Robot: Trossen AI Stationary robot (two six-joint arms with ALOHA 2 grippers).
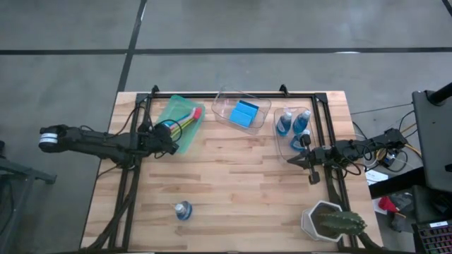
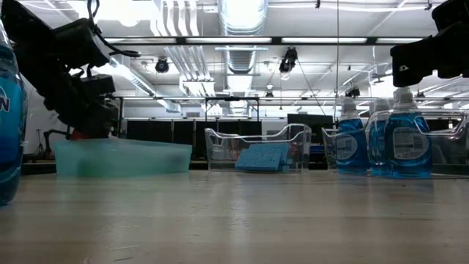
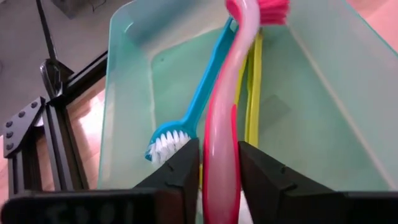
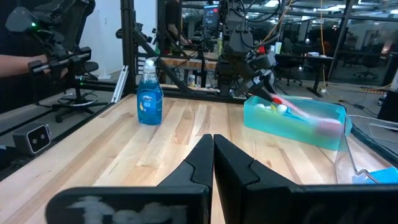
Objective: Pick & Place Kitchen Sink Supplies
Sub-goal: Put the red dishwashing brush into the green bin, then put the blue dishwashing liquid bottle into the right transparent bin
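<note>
A green bin point(image 1: 185, 120) at the table's far left holds thin brushes. In the left wrist view the blue brush point(image 3: 199, 93) and the yellow-green brush point(image 3: 254, 93) lie on its floor. My left gripper point(image 3: 219, 152) reaches into the bin's near end point(image 1: 171, 132), partly open around the red brush point(image 3: 233, 81). A light-blue sponge point(image 1: 245, 113) lies in the middle clear bin. Three blue-liquid bottles point(image 1: 293, 123) stand in the right clear bin. Another bottle point(image 1: 183, 210) stands alone on the near left of the table. My right gripper point(image 1: 291, 161), shut, hovers just near the right bin. My left gripper has the red brush's handle point(image 3: 221, 168) between its two fingers, one on either side. The brush runs straight on past the fingers along the bin. It slants down from the gripper point(image 4: 268, 93) with its bristle head point(image 4: 324, 123) low inside the bin.
A white-potted cactus point(image 1: 332, 222) stands at the near right corner. Dark frame rails point(image 1: 134, 176) run along the table's left, right and far edges. The wooden top point(image 1: 247, 183) between the lone bottle and the cactus lies bare.
</note>
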